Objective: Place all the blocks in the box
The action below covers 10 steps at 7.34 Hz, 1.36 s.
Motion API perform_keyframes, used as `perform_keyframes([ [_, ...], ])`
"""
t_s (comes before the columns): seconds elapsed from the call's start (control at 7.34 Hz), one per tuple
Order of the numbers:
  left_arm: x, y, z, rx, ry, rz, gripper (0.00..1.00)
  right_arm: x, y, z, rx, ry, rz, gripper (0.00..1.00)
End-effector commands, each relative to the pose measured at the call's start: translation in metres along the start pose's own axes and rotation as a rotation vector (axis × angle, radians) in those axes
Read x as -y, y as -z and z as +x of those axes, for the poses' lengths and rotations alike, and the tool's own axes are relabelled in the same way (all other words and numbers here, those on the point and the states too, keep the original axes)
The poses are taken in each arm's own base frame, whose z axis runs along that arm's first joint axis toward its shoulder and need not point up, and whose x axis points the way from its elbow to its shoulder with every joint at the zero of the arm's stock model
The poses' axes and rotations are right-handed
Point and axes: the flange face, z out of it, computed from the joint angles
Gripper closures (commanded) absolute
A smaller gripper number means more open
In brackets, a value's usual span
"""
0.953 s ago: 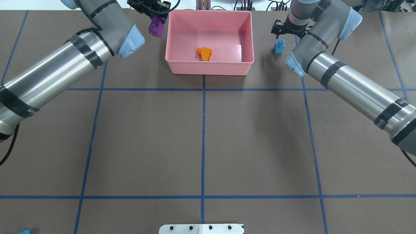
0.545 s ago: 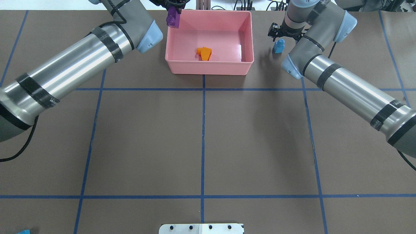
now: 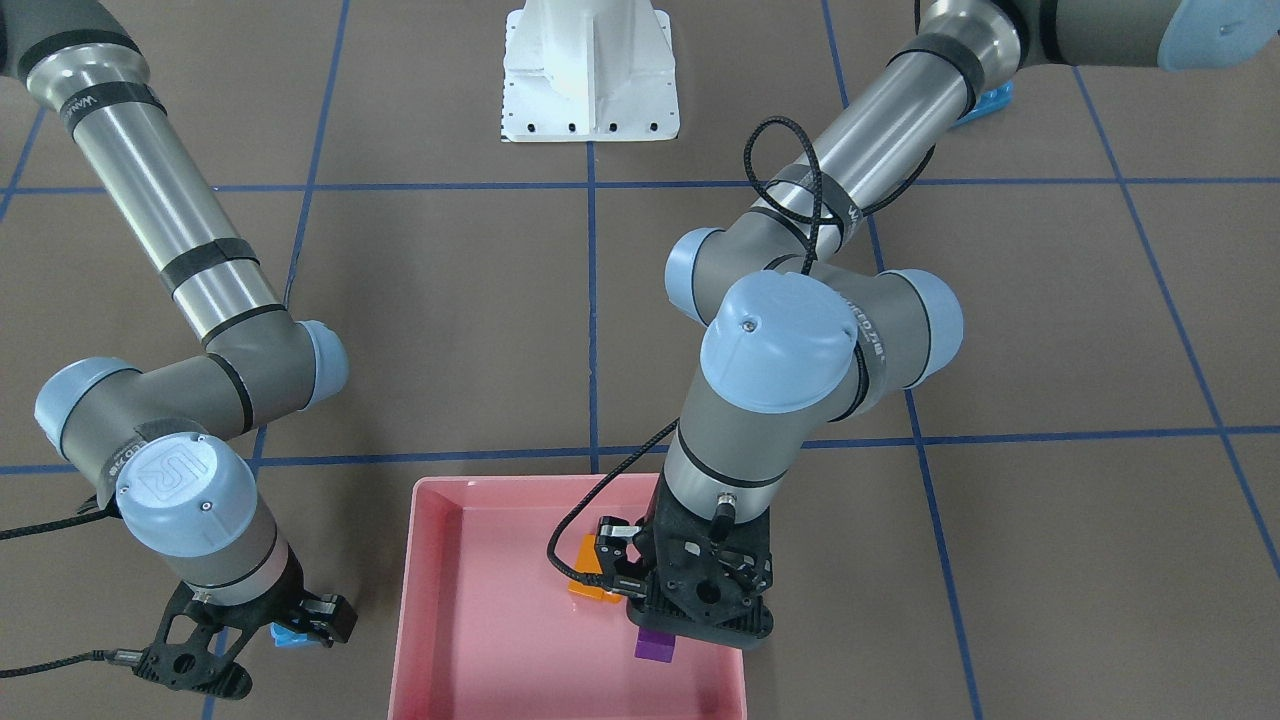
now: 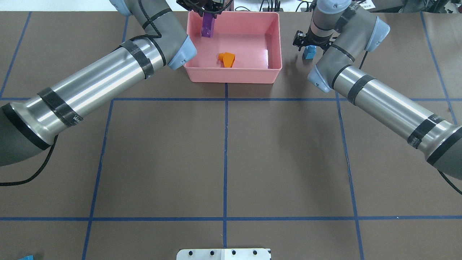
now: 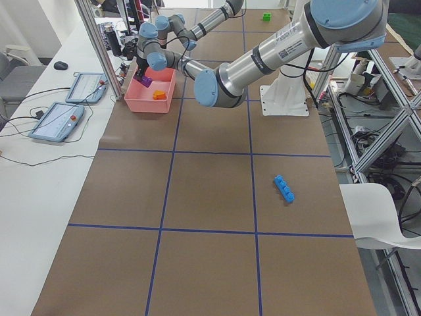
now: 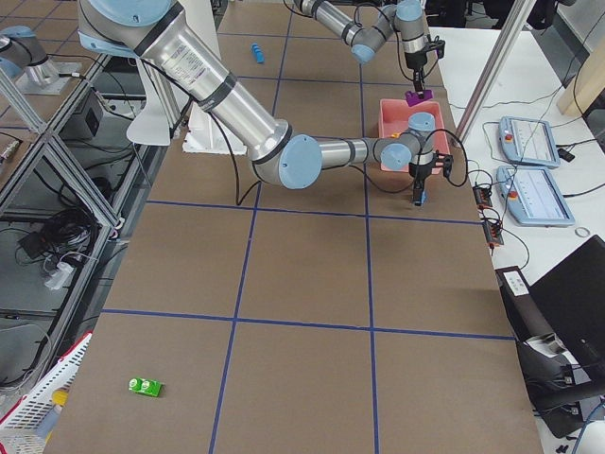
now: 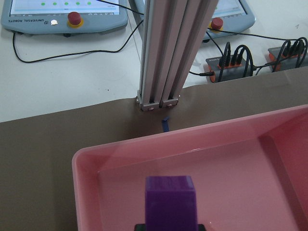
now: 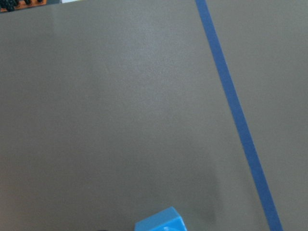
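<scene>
The left gripper point(image 3: 690, 628) is hanging over the pink tray point(image 3: 470, 640) and is clamping a purple block point(image 3: 655, 646), which is protruding from beneath it. An orange block point(image 3: 590, 585) is lying in the tray, partly hidden behind this gripper. The right gripper point(image 3: 290, 625) is hovering outside the tray, over a small blue block point(image 3: 288, 637) that is resting on the table point(image 3: 450, 320).

The blue joint cap point(image 3: 165, 478) of the right arm carries the logo "UR". The teach pendant point(image 7: 62, 19) reads "UNIVERSAL ROBOTS".

Bright even light, soft shadows, glare inside the box point(image 4: 232, 75).
</scene>
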Motion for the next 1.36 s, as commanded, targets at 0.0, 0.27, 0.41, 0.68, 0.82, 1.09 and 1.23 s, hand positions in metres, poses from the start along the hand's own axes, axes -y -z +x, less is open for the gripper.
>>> perform_keyframes([
  [0.0, 0.007, 0.013, 0.005, -0.013, 0.037, 0.022, 0.00, -0.008, -0.006, -0.001, -0.004, 0.008, -0.010, 1.00],
  [0.27, 0.021, 0.060, 0.011, -0.068, 0.034, 0.003, 0.00, 0.024, 0.031, 0.008, 0.058, -0.006, -0.032, 1.00],
  [0.41, 0.016, 0.075, -0.010, -0.093, 0.052, -0.046, 0.00, 0.052, 0.080, 0.022, 0.160, -0.019, -0.110, 1.00],
  [0.68, -0.049, 0.105, -0.095, -0.148, 0.055, -0.066, 0.00, 0.045, 0.149, -0.042, 0.151, -0.040, -0.142, 1.00],
  [0.82, -0.101, 0.118, -0.141, -0.149, 0.037, -0.067, 0.00, 0.031, 0.161, -0.076, 0.165, -0.099, -0.150, 1.00],
  [1.09, -0.225, 0.137, -0.244, -0.111, -0.125, -0.129, 0.00, -0.035, 0.156, -0.160, 0.151, -0.140, -0.104, 1.00],
  [1.23, -0.265, 0.146, -0.279, -0.086, -0.169, -0.160, 0.00, -0.065, 0.144, -0.182, 0.133, -0.109, -0.072, 1.00],
])
